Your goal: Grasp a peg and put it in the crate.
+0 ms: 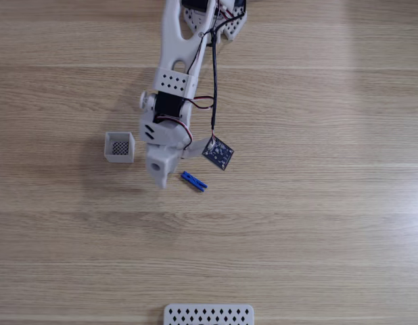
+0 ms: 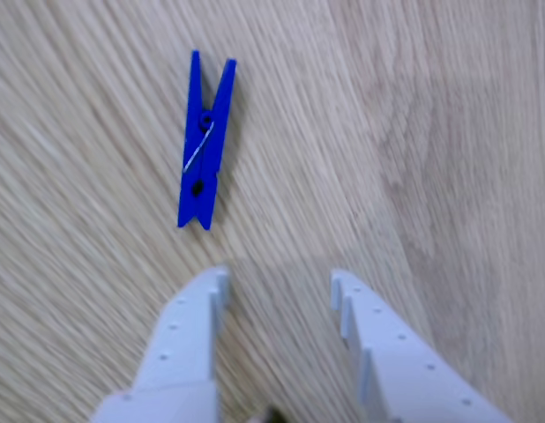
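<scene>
Wood-grain table (image 1: pixel 344 223) under everything. Fixed view, left to right: crate (image 1: pixel 119 147), small white box with dark mesh bottom, sits just left of the white arm (image 1: pixel 170 88), apart from it; gripper end hangs over the table between crate and peg; peg (image 1: pixel 193 180), blue, lies flat just right of the gripper end, tilted; small circuit board (image 1: pixel 218 153) dangles on a black cable above the peg; perforated white panel (image 1: pixel 208 315) at bottom edge, well apart. Other view: gripper (image 2: pixel 279 280) fingers spread apart, nothing between them, peg (image 2: pixel 205 145) ahead and left of left fingertip, not touching
</scene>
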`<state>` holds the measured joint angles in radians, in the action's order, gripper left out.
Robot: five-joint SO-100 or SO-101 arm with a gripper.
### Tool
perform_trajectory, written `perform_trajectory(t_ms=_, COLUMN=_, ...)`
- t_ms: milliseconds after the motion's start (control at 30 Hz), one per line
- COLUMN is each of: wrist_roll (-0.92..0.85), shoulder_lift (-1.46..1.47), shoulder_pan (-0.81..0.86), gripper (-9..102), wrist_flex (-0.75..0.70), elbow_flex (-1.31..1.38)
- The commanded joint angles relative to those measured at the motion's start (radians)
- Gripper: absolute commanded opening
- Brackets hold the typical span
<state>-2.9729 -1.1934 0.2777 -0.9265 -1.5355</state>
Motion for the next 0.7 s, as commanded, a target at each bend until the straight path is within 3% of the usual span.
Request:
perform_trajectory(t_ms=0, wrist_roll=0.049, shoulder_lift=-0.130, shoulder_pan=-0.038, gripper=26, wrist_flex=-0.078, elbow_flex=0.100)
perform_trajectory(t_ms=200, wrist_roll=0.077, shoulder_lift=-0.164, shoulder_pan=-0.083, gripper=26, wrist_flex=-0.255, elbow_flex=0.146)
perform_trajectory(t_ms=667, wrist_roll=0.077, shoulder_lift=0.015, shoulder_pan=-0.106, gripper=26, wrist_flex=-0.259, elbow_flex=0.307)
